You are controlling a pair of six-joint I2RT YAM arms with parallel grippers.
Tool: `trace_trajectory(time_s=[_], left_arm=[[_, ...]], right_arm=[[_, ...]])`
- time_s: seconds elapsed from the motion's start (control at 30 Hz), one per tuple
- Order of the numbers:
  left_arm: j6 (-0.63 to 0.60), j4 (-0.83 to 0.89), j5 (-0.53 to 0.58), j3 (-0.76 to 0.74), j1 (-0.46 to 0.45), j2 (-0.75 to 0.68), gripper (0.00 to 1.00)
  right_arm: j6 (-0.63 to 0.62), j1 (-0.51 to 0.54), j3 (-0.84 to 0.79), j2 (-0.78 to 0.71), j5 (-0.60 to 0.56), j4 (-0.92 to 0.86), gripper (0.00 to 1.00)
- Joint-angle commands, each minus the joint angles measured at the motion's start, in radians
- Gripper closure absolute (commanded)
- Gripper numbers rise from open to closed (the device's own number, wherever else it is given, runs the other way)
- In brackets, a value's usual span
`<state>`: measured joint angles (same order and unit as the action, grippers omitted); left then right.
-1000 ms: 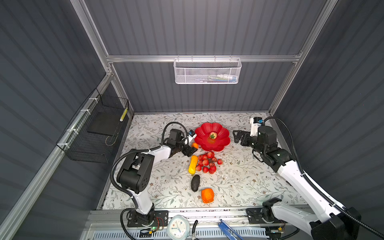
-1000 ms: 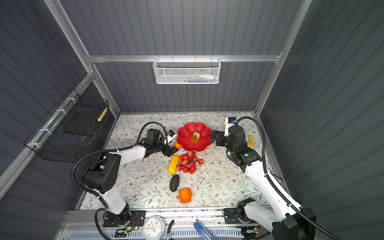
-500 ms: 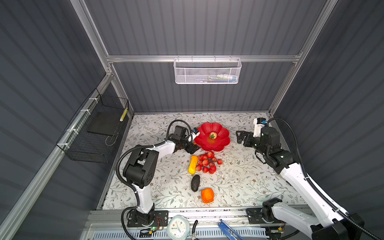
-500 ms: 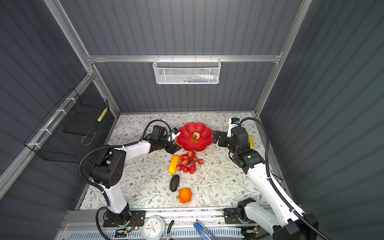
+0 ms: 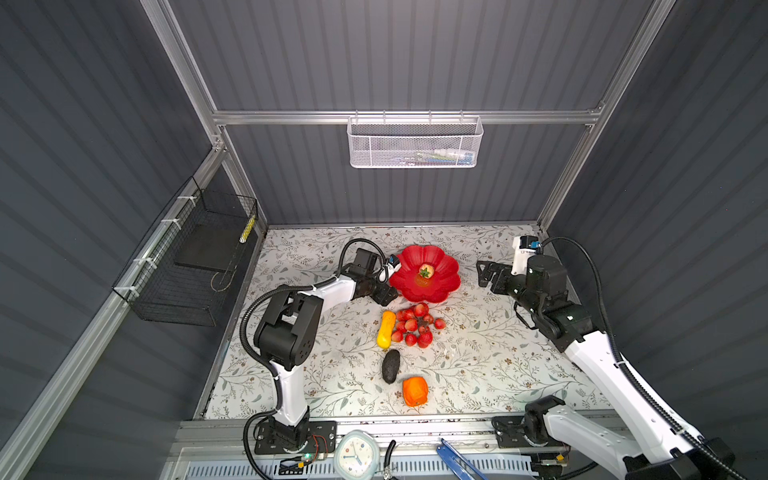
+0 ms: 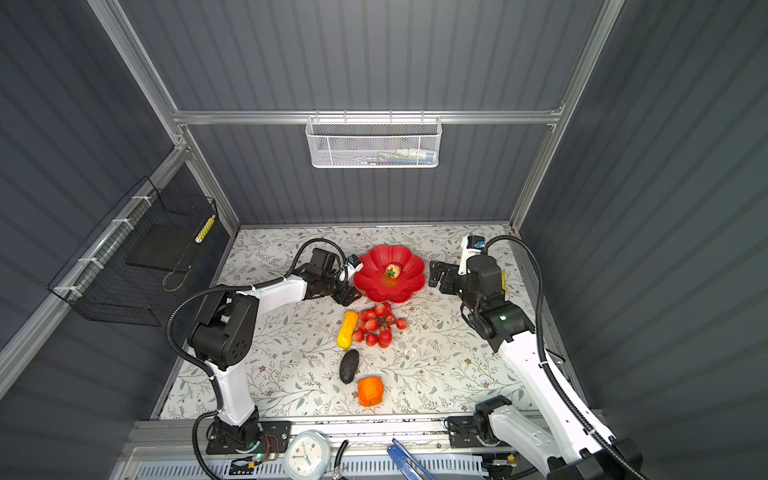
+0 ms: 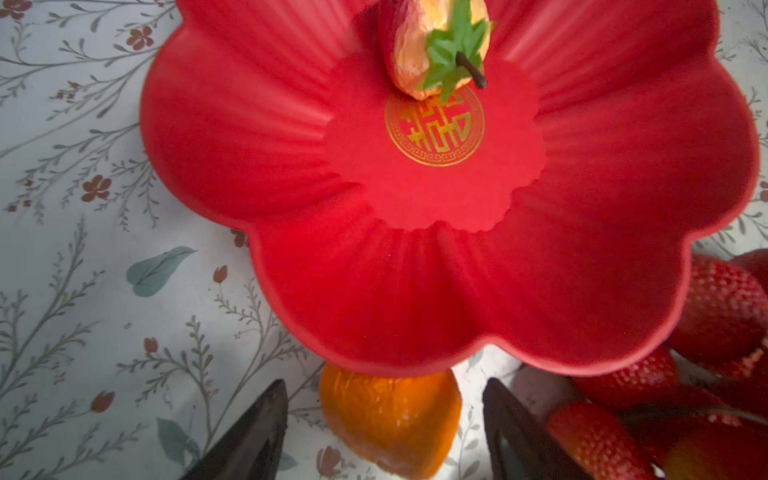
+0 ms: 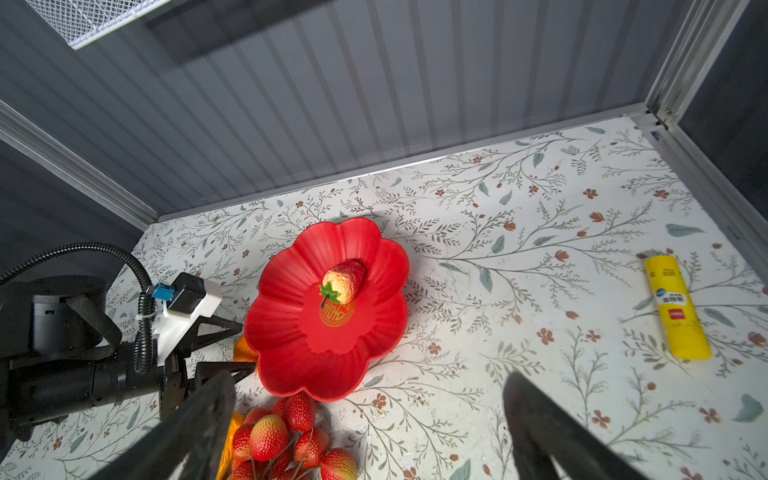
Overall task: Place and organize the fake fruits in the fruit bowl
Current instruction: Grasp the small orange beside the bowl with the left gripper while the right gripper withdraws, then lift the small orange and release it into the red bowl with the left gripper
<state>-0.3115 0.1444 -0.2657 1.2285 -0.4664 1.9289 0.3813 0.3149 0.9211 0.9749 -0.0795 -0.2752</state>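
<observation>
Left gripper (image 7: 384,386): jaws parted, straddling small orange (image 7: 390,424), not yet touching. Orange half tucked under bowl (image 7: 291,187) rim, on left arm's side.

Advice: close on orange's widest part, draw clear of rim before lifting, or bowl may tip.

Orange: glossy dimpled plastic, likely slippery.

Bowl: smooth, hard, scalloped, shallow. Strawberry (image 7: 432,45) inside, beside gold emblem (image 7: 434,131).

Right gripper (image 5: 480,274): spread wide, empty, hovering at opposite side of bowl.
</observation>
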Motion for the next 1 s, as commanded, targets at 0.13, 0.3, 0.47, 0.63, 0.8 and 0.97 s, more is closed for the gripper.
trace_trajectory(time_s=[0.13, 0.3, 0.47, 0.63, 0.8, 0.97], left_arm=[[0.0, 0.046, -0.002, 0.042, -0.004, 0.038, 0.39], [0.004, 0.071, -0.001, 0.06, -0.003, 0.05, 0.58], [0.002, 0.115, 0.005, 0.048, -0.003, 0.025, 0.67], [0.005, 0.191, 0.043, -0.023, -0.004, -0.076, 0.69], [0.012, 0.209, 0.072, -0.144, -0.004, -0.274, 0.69], [0.051, 0.111, 0.061, -0.165, -0.003, -0.421, 0.66]], right_arm=[[-0.012, -0.005, -0.005, -0.013, -0.02, -0.028, 0.01], [-0.016, -0.007, -0.007, -0.013, -0.026, -0.029, 0.01], [-0.021, -0.008, -0.007, -0.015, -0.026, -0.029, 0.01], [-0.022, -0.008, -0.008, -0.009, -0.022, -0.02, 0.01], [-0.015, -0.011, -0.014, 0.013, -0.017, 0.008, 0.01], [0.003, -0.013, -0.005, 0.054, 0.016, 0.035, 0.01]])
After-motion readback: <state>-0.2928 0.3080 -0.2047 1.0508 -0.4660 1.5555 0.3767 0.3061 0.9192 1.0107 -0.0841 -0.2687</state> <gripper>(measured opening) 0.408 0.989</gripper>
